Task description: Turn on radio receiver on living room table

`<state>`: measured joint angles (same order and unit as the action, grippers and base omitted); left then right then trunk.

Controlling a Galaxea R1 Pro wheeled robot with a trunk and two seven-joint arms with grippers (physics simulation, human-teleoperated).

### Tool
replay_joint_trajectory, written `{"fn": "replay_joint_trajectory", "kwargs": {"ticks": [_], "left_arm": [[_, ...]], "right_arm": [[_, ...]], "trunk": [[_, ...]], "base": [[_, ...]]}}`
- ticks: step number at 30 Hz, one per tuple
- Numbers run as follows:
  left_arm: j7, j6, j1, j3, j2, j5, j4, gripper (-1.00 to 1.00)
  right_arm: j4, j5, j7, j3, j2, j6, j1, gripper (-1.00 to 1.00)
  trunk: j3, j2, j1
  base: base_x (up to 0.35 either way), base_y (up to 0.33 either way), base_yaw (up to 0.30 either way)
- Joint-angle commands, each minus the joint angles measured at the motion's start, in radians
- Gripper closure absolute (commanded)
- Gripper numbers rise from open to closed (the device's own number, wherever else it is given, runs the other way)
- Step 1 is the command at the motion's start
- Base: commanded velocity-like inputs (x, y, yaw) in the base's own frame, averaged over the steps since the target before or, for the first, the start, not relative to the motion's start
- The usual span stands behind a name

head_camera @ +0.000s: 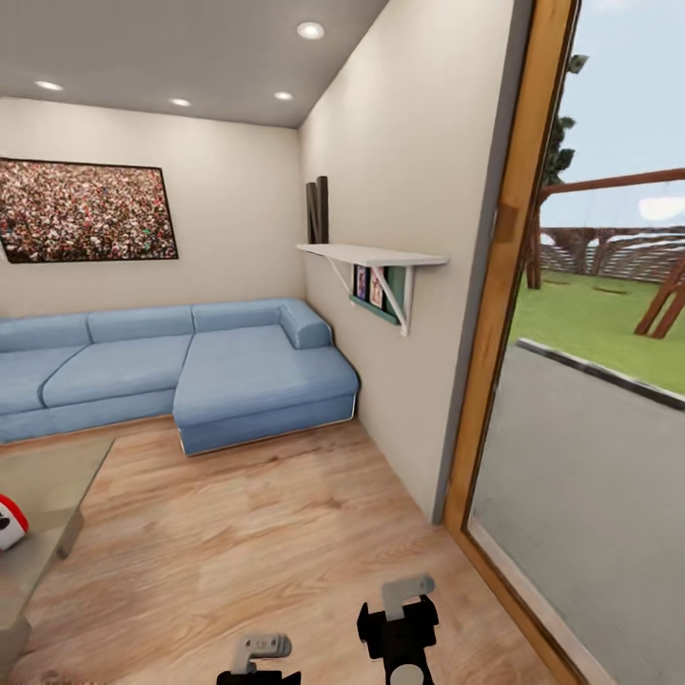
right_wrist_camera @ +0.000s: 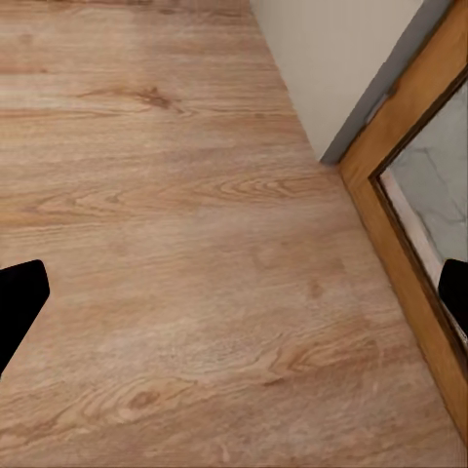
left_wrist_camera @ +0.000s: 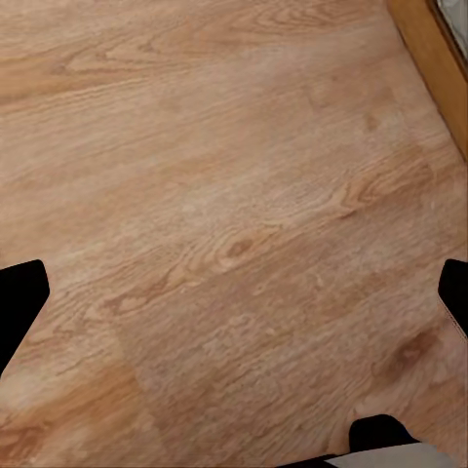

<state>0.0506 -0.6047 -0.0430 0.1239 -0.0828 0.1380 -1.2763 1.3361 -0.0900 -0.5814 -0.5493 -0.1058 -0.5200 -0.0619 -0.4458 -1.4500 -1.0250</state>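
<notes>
At the far left edge of the head view, a red and white rounded object, the radio receiver (head_camera: 8, 521), sits on the low grey glassy table (head_camera: 52, 471); the picture's edge cuts most of it off. Both arms hang low at the bottom, the left arm (head_camera: 259, 656) and the right arm (head_camera: 400, 626), well to the right of the table. In the left wrist view my left gripper (left_wrist_camera: 234, 297) is open over bare wood floor. My right gripper (right_wrist_camera: 234, 292) is also open, above floor near a door frame. Nothing is between either pair of fingers.
This is the living room: a blue L-shaped sofa (head_camera: 190, 371) runs along the back wall under a large crowd photo (head_camera: 86, 211). A white wall shelf (head_camera: 371, 255) juts from the right wall. A wood-framed glass door (head_camera: 499, 285) stands close on the right. Light wood floor (head_camera: 266, 523) lies between.
</notes>
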Motion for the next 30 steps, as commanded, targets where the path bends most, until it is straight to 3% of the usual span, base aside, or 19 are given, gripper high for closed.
{"fn": "replay_joint_trajectory", "kwargs": {"ticks": [1,30], "left_arm": [[0.000,0.000,0.000,0.000,0.000,0.000,0.000,-1.00],[0.000,0.000,0.000,-0.001,0.000,0.000,0.000,-1.00]], "right_arm": [[0.000,0.000,0.000,0.000,0.000,0.000,0.000,-1.00],[0.000,0.001,0.000,0.000,0.000,0.000,0.000,-1.00]], "trunk": [[0.000,0.000,0.000],[0.000,0.000,0.000]], "base": [[0.276,-0.205,0.289],[0.276,-0.205,0.292]]}}
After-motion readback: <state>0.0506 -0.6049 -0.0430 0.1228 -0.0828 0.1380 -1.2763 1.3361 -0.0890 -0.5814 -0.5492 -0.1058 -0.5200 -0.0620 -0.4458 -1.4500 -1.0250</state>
